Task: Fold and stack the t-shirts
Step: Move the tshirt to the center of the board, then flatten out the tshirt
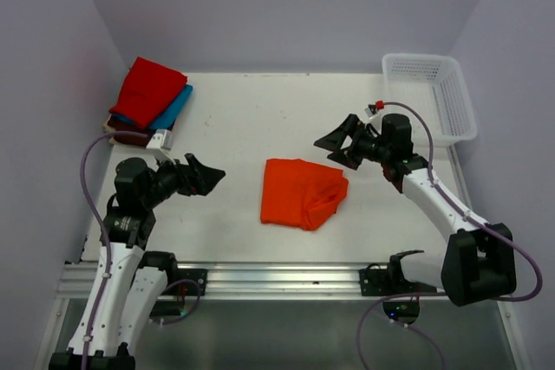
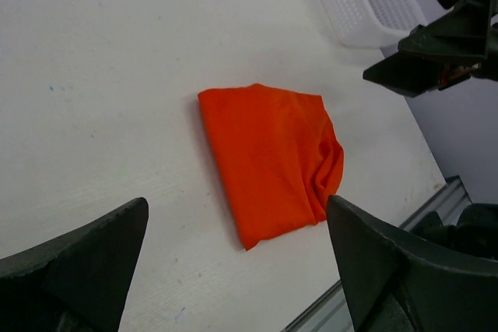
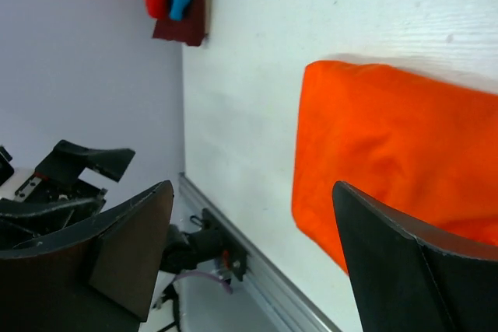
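Left pincer (image 1: 208, 179) and right pincer (image 1: 328, 150) gape wide, empty, flanking the folded orange t-shirt (image 1: 302, 192).

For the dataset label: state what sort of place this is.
Probably a robot lab bench: left arm and right arm bolted at a white table, blank walls around it, an orange t-shirt and stacked t-shirts.

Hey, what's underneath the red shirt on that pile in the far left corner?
A blue shirt pokes out under the red shirt, with a dark maroon one at the bottom. Most of both is covered, so anything else between them can't be seen.
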